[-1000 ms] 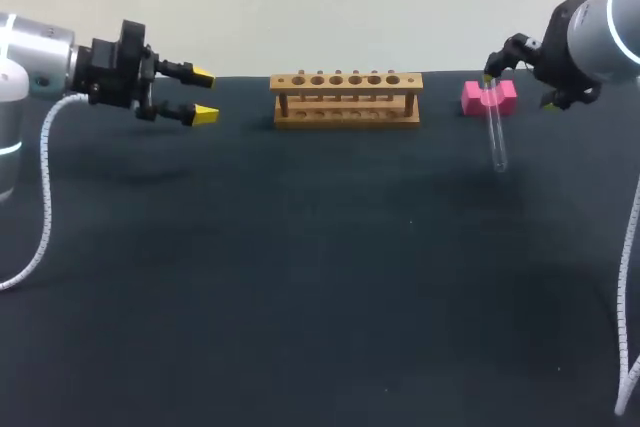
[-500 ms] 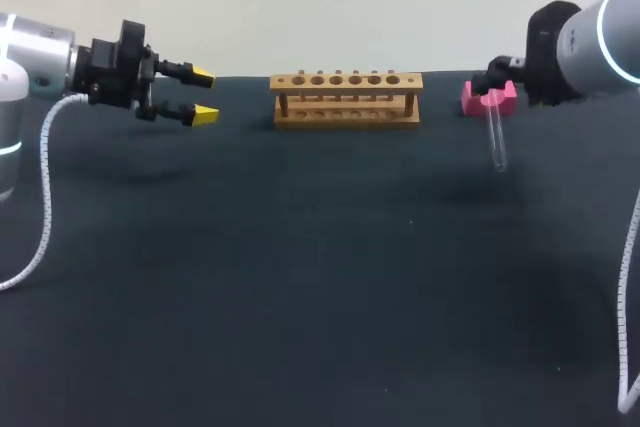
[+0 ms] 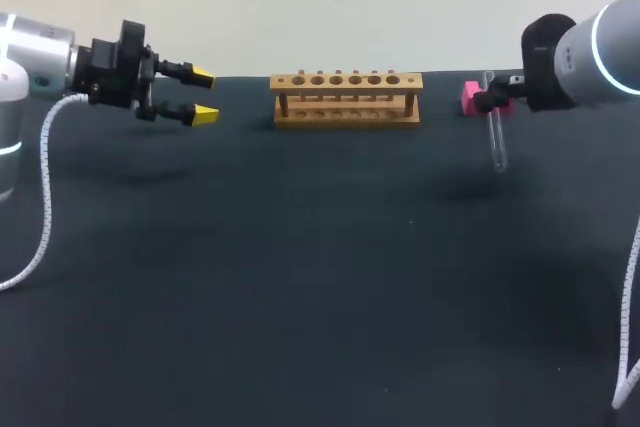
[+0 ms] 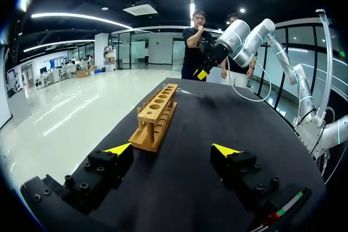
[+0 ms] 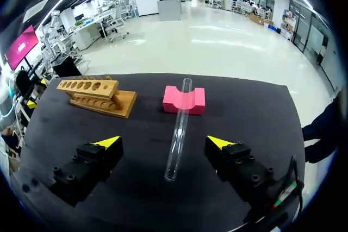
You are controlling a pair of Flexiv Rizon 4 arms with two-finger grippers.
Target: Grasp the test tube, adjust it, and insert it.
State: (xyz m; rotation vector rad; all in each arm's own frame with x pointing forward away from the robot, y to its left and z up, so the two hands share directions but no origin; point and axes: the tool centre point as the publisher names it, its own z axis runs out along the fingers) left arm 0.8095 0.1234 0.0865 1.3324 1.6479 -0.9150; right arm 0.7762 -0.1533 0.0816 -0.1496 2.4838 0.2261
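The clear glass test tube [image 5: 178, 129] leans with its open end on the notched pink block [image 5: 184, 100] and its round end down on the dark tabletop [image 3: 300, 277]. It sits between the fingers of the right hand [image 5: 163, 140], which are spread wide and don't touch it. Over on the other side, the left hand [image 4: 171, 148] hovers spread too, well apart from the wooden tube rack [image 4: 156, 115].

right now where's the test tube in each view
Head: test tube at right, one end on the pink block.
Left wrist: too small to make out.
Right wrist: between the right gripper's open fingers, far end on the block.
Shared landmark: wooden rack.
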